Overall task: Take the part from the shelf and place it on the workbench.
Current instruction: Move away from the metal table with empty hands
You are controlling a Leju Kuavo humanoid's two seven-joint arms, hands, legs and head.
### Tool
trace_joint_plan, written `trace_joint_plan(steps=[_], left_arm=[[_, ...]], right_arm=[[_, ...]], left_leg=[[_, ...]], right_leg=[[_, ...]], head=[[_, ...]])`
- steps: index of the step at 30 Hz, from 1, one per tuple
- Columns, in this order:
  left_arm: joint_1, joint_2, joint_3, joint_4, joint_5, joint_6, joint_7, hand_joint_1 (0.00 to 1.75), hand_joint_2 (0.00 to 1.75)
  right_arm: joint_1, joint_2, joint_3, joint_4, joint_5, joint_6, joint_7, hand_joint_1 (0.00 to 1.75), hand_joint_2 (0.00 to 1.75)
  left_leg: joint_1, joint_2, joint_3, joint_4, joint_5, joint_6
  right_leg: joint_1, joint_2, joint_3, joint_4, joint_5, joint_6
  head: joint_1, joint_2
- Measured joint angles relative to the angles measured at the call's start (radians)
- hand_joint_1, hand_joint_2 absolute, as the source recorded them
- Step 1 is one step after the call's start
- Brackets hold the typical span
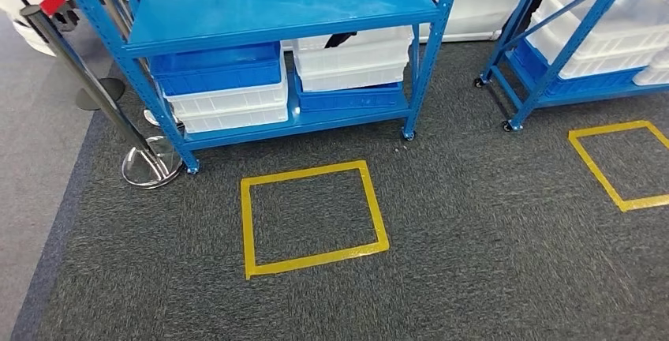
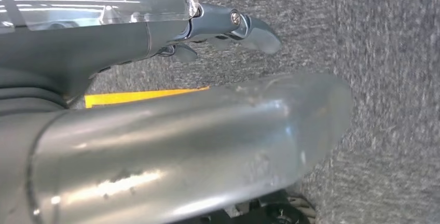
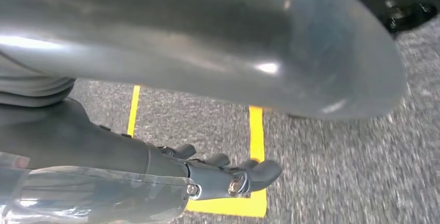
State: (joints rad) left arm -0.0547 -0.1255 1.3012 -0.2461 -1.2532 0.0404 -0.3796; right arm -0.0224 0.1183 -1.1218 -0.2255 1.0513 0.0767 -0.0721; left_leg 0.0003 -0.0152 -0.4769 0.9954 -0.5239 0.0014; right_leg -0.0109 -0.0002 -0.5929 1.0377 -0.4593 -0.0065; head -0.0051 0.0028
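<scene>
A blue metal shelf (image 1: pixel 276 5) stands ahead on wheels. Its lower level holds stacked white and blue bins. A dark object (image 1: pixel 341 39) lies in the top white bin (image 1: pixel 355 61) on the right side; what it is cannot be made out. My left hand (image 2: pixel 181 146) hangs over the grey carpet with its fingers (image 2: pixel 244 27) stretched out and nothing in it. My right hand (image 3: pixel 207 37) also hangs low, its fingers (image 3: pixel 233 175) apart and holding nothing, above a strip of yellow tape (image 3: pixel 255 130).
A yellow taped square (image 1: pixel 312 216) marks the carpet in front of the shelf. A second blue shelf (image 1: pixel 599 33) with bins stands at the right, with another taped square (image 1: pixel 623 163) before it. Chrome barrier posts (image 1: pixel 146 163) stand at the left.
</scene>
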Motion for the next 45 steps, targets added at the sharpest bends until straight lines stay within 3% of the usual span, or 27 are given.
trace_joint_plan(steps=[2,4,6,8,9,11,12,14,17,19,22,24,25,26,28,29,30,32,33,35,37,38,39,40,41,43,45], left_arm=[[-0.002,0.001,0.0,0.0,0.0,0.0,0.0,0.0,0.0],[-0.003,0.002,0.0,0.0,0.0,0.0,0.0,0.0,0.0],[-0.002,0.001,0.0,0.0,-0.001,0.0,0.002,0.0,0.0],[0.001,0.001,0.0,0.0,-0.001,0.0,0.004,0.0,0.0],[0.004,0.001,0.0,0.0,-0.001,0.0,0.005,0.0,0.0],[0.007,0.001,0.0,0.0,-0.002,0.0,0.006,0.0,0.0],[0.009,0.001,0.001,0.0,-0.002,0.0,0.006,0.0,0.0],[0.01,0.001,0.002,0.0,-0.003,0.0,0.008,0.0,0.0],[0.01,0.001,0.002,0.0,-0.003,0.0,0.011,0.0,0.0],[0.01,0.001,0.003,0.0,-0.003,-0.001,0.011,0.0,0.0],[0.008,0.002,0.003,0.0,-0.003,-0.001,0.012,0.0,0.0],[0.01,0.002,0.003,0.0,-0.003,-0.001,0.013,0.0,0.0],[0.011,0.002,0.004,0.0,-0.003,-0.001,0.014,0.0,0.0],[0.013,0.002,0.004,0.0,-0.003,-0.001,0.015,0.0,0.0],[0.012,0.001,0.004,0.0,-0.004,0.0,0.017,0.0,0.0],[0.011,0.0,0.005,0.0,-0.004,0.0,0.018,0.0,0.0],[0.009,0.0,0.005,0.0,-0.004,0.0,0.019,0.0,0.0],[0.006,0.001,0.006,0.0,-0.004,0.001,0.02,0.0,0.0],[0.005,0.001,0.006,0.0,-0.004,0.001,0.02,0.0,0.0],[0.002,0.003,0.006,0.0,-0.004,0.001,0.02,0.0,0.0],[0.002,0.002,0.006,0.0,-0.004,0.001,0.02,0.0,0.0],[0.003,0.002,0.006,0.0,-0.004,0.001,0.02,0.0,0.0],[0.004,0.002,0.006,0.0,-0.004,0.001,0.02,0.0,0.0],[0.006,0.003,0.006,0.0,-0.004,0.001,0.02,0.0,0.0],[0.007,0.003,0.006,0.0,-0.004,0.001,0.02,0.0,0.0],[0.01,0.003,0.007,0.0,-0.004,0.001,0.02,0.0,0.0],[0.013,0.003,0.008,0.0,-0.005,0.001,0.02,0.0,0.0]], right_arm=[[-0.001,0.0,-0.001,0.0,0.0,0.0,0.0,0.0,0.0],[0.001,0.0,-0.002,0.0,0.001,0.0,0.0,0.0,0.0],[0.003,0.001,-0.002,0.0,0.002,0.001,0.0,0.0,0.0],[0.003,0.001,-0.003,0.0,0.004,0.002,0.0,0.0,0.0],[0.003,0.001,-0.003,0.0,0.005,0.003,0.001,0.0,0.0],[0.005,0.001,-0.003,0.0,0.006,0.004,0.002,0.0,0.0],[0.005,0.002,-0.004,0.001,0.007,0.004,0.002,0.0,0.0],[0.003,0.002,-0.004,0.002,0.008,0.004,0.003,0.0,0.0],[-0.002,0.002,-0.004,0.003,0.011,0.004,0.003,0.0,0.0],[-0.004,0.002,-0.004,0.003,0.013,0.004,0.003,0.0,0.0],[-0.006,0.002,-0.004,0.003,0.014,0.004,0.002,0.0,0.0],[-0.003,0.002,-0.004,0.003,0.015,0.004,0.002,0.0,0.0],[-0.001,0.002,-0.004,0.003,0.015,0.004,0.002,0.0,0.0],[0.001,0.002,-0.004,0.003,0.016,0.004,0.002,0.0,0.0],[0.005,0.002,-0.006,0.003,0.016,0.005,0.002,0.0,0.0],[0.006,0.002,-0.008,0.003,0.017,0.005,0.002,0.0,0.0],[0.006,0.002,-0.009,0.003,0.017,0.006,0.002,0.0,0.0],[0.005,0.003,-0.011,0.003,0.017,0.006,0.0,0.0,0.0],[0.005,0.004,-0.011,0.003,0.017,0.006,0.0,0.0,0.0],[0.005,0.005,-0.011,0.003,0.017,0.006,-0.001,0.0,0.0],[0.004,0.005,-0.012,0.003,0.017,0.006,-0.001,0.0,0.0],[0.003,0.005,-0.012,0.003,0.017,0.006,-0.001,0.0,0.0],[0.004,0.005,-0.012,0.003,0.017,0.006,-0.001,0.0,0.0],[0.004,0.005,-0.012,0.003,0.017,0.006,-0.001,0.0,0.0],[0.004,0.005,-0.012,0.003,0.018,0.007,-0.001,0.0,0.0],[0.005,0.005,-0.012,0.004,0.019,0.009,-0.002,0.0,0.0],[0.002,0.005,-0.013,0.004,0.02,0.011,-0.004,0.0,0.0]], left_leg=[[0.002,0.002,0.007,0.003,-0.01,-0.011],[0.005,0.006,-0.019,0.069,-0.041,-0.021],[0.008,0.008,-0.102,0.21,-0.089,-0.029],[0.011,0.009,-0.177,0.305,-0.09,-0.033],[0.011,0.009,-0.19,0.296,-0.057,-0.032],[0.011,0.011,-0.171,0.183,0.047,-0.026],[0.008,0.013,-0.154,0.124,0.082,-0.021],[0.001,0.017,-0.128,0.054,0.094,-0.007],[0.0,0.013,-0.099,0.028,0.069,0.016],[0.003,0.01,-0.07,0.013,0.06,0.03],[0.003,0.009,-0.036,0.006,0.035,0.038],[0.003,0.005,-0.004,0.006,0.009,0.037],[0.003,0.002,0.015,0.006,-0.005,0.035],[0.003,0.0,0.033,0.005,-0.019,0.032],[0.0,-0.002,0.058,0.006,-0.047,0.025],[-0.001,-0.002,0.067,0.004,-0.059,0.019],[-0.003,-0.003,0.077,0.004,-0.065,0.013],[-0.004,-0.003,0.085,0.024,-0.058,0.001],[-0.003,-0.001,0.073,0.062,-0.044,-0.003],[0.001,0.005,0.007,0.181,-0.041,-0.011],[0.005,0.007,-0.073,0.282,-0.103,-0.019],[0.006,0.008,-0.103,0.302,-0.143,-0.022],[0.008,0.008,-0.124,0.297,-0.168,-0.023],[0.008,0.008,-0.133,0.269,-0.167,-0.023],[0.009,0.008,-0.135,0.22,-0.132,-0.021],[0.006,0.011,-0.132,0.113,-0.008,-0.014],[0.001,0.012,-0.127,0.064,0.062,-0.001]], right_leg=[[-0.004,0.0,0.01,-0.008,-0.007,-0.012],[-0.008,-0.003,0.029,-0.019,-0.015,-0.024],[-0.007,-0.006,0.045,-0.021,-0.029,-0.03],[-0.006,-0.006,0.065,-0.021,-0.047,-0.03],[-0.006,-0.005,0.079,-0.021,-0.057,-0.029],[-0.006,-0.005,0.108,-0.022,-0.08,-0.024],[-0.005,-0.005,0.119,-0.022,-0.09,-0.019],[-0.003,-0.004,0.131,-0.024,-0.105,-0.007],[-0.003,-0.005,0.141,-0.008,-0.099,0.013],[-0.004,-0.004,0.101,0.068,-0.102,0.019],[-0.004,-0.001,-0.037,0.241,-0.161,0.027],[-0.004,-0.002,-0.097,0.263,-0.18,0.026],[-0.004,-0.002,-0.106,0.232,-0.161,0.022],[-0.003,-0.002,-0.106,0.181,-0.118,0.018],[0.002,-0.001,-0.103,0.074,0.001,0.008],[0.006,0.0,-0.101,0.044,0.042,0.004],[0.008,0.001,-0.099,0.028,0.061,0.0],[0.005,0.003,-0.078,0.021,0.049,-0.011],[0.003,0.003,-0.063,0.014,0.041,-0.017],[0.0,0.001,-0.032,0.002,0.024,-0.027],[-0.001,0.002,-0.003,-0.003,0.002,-0.03],[-0.001,0.003,0.012,-0.003,-0.01,-0.029],[-0.001,0.004,0.029,-0.003,-0.024,-0.029],[-0.001,0.005,0.046,-0.003,-0.037,-0.027],[-0.001,0.006,0.063,-0.003,-0.049,-0.025],[0.0,0.007,0.091,-0.002,-0.074,-0.018],[0.001,0.009,0.109,0.001,-0.094,-0.004]], head=[[-0.002,0.0],[-0.007,0.0],[-0.01,0.0],[-0.01,0.0],[-0.01,0.0],[-0.01,0.0],[-0.009,0.0],[-0.009,0.0],[-0.007,0.0],[-0.004,0.0],[0.001,0.0],[0.002,0.0],[0.002,0.0],[0.003,0.0],[0.005,0.0],[0.006,0.0],[0.006,0.0],[0.007,0.0],[0.005,0.0],[0.002,0.0],[0.0,0.0],[0.001,0.0],[0.0,0.0],[0.0,0.0],[0.0,0.0],[0.0,0.0],[0.0,0.0]])
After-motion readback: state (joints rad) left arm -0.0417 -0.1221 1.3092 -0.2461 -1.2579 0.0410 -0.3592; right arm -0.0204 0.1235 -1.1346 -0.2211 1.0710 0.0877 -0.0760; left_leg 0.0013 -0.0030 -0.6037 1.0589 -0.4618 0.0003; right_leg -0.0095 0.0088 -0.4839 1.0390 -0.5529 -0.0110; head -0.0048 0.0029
